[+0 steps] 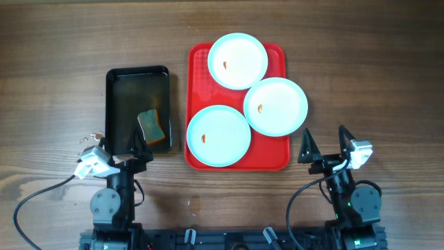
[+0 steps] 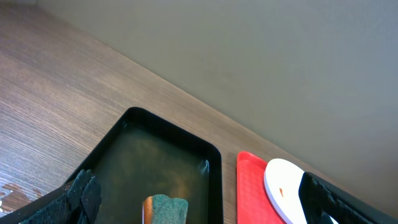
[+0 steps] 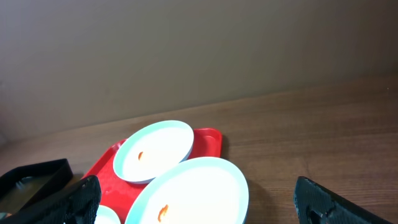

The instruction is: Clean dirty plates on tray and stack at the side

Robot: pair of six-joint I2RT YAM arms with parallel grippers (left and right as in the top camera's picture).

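Plates point(image 1: 238, 61) lie face up on the red tray point(image 1: 200, 90), three of them: one at its far edge, one in its near-left corner, and the right plate point(image 1: 275, 106) hanging out over its right edge. Being round, they have no long axis and point nowhere; the tray's own long side runs from the desk's near edge towards its far edge. Each plate shows a small orange smear. Their rims crowd together (touching or overlapping, I cannot tell which), so lifting or scrubbing one could drag its neighbour. Pressing on the overhanging plate could tip it off the tray. The sponge point(image 1: 152, 126) sits in the black tray point(image 1: 121, 90), which looks wet, so drips seem likely. Left gripper point(image 1: 118, 147) and right gripper point(image 1: 325, 146) both stand spread wide, holding nothing, by the desk's near edge.
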